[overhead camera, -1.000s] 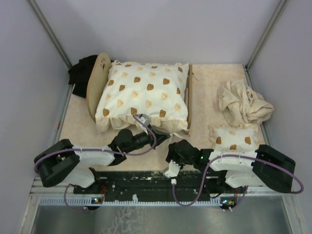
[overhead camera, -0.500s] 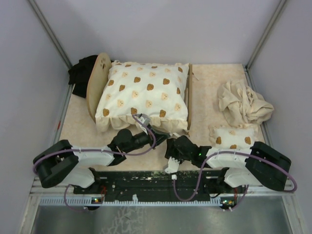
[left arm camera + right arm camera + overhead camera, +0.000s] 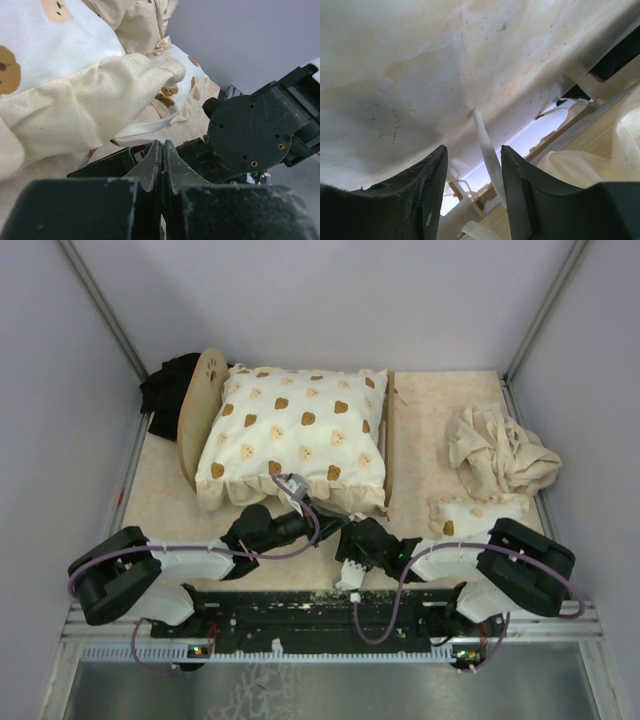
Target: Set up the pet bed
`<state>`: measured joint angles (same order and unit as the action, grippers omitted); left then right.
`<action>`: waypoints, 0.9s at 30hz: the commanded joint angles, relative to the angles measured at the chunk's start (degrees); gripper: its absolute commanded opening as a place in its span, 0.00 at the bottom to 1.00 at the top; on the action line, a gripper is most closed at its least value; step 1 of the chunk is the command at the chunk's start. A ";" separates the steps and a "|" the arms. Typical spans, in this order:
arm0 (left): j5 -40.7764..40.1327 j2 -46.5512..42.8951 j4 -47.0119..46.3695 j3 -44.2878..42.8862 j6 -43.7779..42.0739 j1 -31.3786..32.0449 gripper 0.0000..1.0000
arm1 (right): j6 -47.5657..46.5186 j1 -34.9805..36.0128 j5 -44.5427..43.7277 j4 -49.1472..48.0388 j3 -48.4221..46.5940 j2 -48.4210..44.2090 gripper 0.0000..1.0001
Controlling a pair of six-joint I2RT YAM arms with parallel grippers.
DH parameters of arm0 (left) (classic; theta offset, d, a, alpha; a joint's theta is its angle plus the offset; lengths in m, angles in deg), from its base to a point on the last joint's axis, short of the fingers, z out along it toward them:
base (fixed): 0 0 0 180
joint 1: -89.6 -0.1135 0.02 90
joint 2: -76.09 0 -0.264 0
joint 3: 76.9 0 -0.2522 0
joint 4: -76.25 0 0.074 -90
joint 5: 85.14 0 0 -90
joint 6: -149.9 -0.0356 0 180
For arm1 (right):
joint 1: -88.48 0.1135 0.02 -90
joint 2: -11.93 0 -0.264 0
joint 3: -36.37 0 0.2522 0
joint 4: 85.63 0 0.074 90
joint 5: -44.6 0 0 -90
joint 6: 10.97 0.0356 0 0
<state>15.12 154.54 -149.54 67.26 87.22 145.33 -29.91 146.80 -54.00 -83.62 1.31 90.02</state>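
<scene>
The pet bed shows its light-wood headboard (image 3: 204,392) with a paw cutout at the left and its footboard (image 3: 389,440) at the right. A large cream frilled cushion (image 3: 298,435) with brown prints covers the frame. My left gripper (image 3: 314,521) is shut on a white tie strip at the cushion's near frill (image 3: 95,102), its fingertips (image 3: 156,150) pressed together. My right gripper (image 3: 352,532) sits at the same near edge. In the right wrist view it is open (image 3: 474,150) below the cushion's underside (image 3: 420,75), and a white tie strip (image 3: 488,152) hangs loose between the jaws.
A small printed cushion (image 3: 470,515) lies at the near right, half hidden by my right arm (image 3: 500,565). Crumpled beige cloth (image 3: 498,450) sits behind it. Black fabric (image 3: 168,388) lies behind the headboard. Grey walls close in the table on three sides.
My right arm has swung left and forward, bringing its gripper in under the large cushion's near edge and covering more of the small cushion. The left arm has not moved.
</scene>
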 commanded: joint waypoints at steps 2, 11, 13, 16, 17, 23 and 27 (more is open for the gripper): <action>1.46 0.12 -2.68 -1.44 0.99 -0.25 0.00 | -3.16 -0.05 -4.55 -7.10 -3.14 3.30 0.47; 1.12 -0.17 -2.68 -1.06 0.71 -0.34 0.00 | -2.72 -0.05 -7.85 -8.13 -4.52 5.79 0.01; 0.70 -0.44 -2.28 -0.96 0.71 -0.31 0.00 | -2.12 -0.05 -8.27 -8.00 -4.38 5.65 0.00; 0.31 -0.80 -0.85 -1.42 0.29 -0.35 0.00 | -1.75 -0.05 -4.60 -8.34 -2.86 2.58 0.00; 0.35 -0.95 -0.69 -1.43 0.17 -0.34 0.00 | -1.68 0.01 -2.56 -6.14 -2.53 0.95 0.00; -0.18 -1.80 0.89 -2.04 -0.88 -0.44 0.00 | 3.66 4.04 3.68 6.72 -2.15 -8.99 0.00; -0.45 -1.94 1.07 -1.74 -1.12 -0.51 0.00 | 14.48 7.42 4.90 12.60 -1.86 -11.75 0.00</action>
<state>15.34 153.95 -148.21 66.64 86.91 145.11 -26.07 151.31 -52.71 -78.41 -0.98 80.68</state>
